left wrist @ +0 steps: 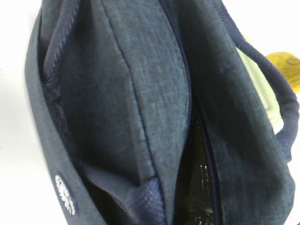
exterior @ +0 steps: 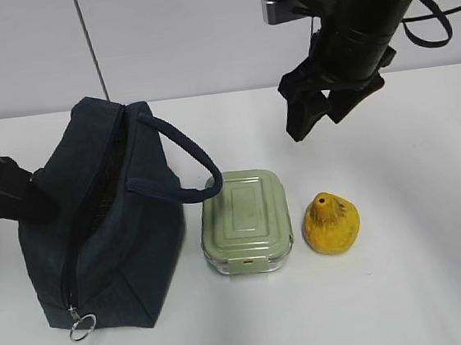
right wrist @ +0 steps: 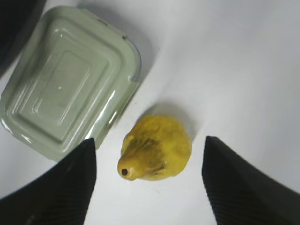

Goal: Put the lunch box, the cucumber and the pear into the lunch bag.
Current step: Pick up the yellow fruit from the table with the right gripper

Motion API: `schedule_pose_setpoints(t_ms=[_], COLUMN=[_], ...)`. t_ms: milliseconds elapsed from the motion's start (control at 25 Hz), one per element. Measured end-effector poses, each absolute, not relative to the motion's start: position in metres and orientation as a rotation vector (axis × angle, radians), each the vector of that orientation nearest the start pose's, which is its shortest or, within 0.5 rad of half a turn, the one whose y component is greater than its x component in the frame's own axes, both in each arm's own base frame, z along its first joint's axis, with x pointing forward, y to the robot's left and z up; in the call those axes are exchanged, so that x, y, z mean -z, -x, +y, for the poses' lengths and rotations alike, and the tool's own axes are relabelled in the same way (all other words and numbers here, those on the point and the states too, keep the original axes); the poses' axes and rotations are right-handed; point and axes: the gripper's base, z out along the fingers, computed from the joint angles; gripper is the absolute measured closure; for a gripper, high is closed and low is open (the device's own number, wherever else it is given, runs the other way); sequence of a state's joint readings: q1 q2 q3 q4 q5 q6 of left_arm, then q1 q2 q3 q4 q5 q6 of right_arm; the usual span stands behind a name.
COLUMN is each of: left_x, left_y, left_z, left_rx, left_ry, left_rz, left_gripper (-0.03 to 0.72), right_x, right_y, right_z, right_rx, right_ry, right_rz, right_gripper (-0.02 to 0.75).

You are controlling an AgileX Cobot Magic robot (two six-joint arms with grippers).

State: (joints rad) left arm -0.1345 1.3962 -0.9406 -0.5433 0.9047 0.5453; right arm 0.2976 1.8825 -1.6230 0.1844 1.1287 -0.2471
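We see the right gripper point(exterior: 321, 113) hanging wide open and empty above the pear point(exterior: 332, 223); the lunch box point(exterior: 246, 220) sits between pear and lunch bag point(exterior: 104, 227); the left claw's state we cannot tell.

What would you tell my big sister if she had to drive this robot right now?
Right claw: open, empty, hovering above the pear, fingers either side of it in the wrist view.
Left claw: at the lunch bag's left side; its fingers are not visible, so open or shut is unclear.
Lunch bag: standing on the table, zipper open.
Lunch box: on the table between bag and pear, lid on.
Cucumber: not visible in any view; it may already be in the bag.
Left to do: pear and lunch box still need to go in. Probably lower onto the pear next.
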Motion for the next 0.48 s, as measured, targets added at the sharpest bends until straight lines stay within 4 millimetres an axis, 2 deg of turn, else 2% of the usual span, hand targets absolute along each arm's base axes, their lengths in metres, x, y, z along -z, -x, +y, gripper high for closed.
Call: schedule_pose_setpoints(t_ms=[360,480], left_x=[-0.261,-0.261], left_y=[-0.254,-0.254], left_z=[-0.072,-0.072], left_rx=[0.56,0.56], left_ry=[-0.541,-0.541], left_rz=[2.652,2.652], left_gripper=[0.685,0.685], right_x=[-0.245,-0.235], right_y=[-0.355,-0.357], right_z=[0.144,0.146], right_rx=[-0.262,-0.255], right_ry=[0.713,0.702], right_rz=[2.923,2.954], right_gripper=[0.201,0.201])
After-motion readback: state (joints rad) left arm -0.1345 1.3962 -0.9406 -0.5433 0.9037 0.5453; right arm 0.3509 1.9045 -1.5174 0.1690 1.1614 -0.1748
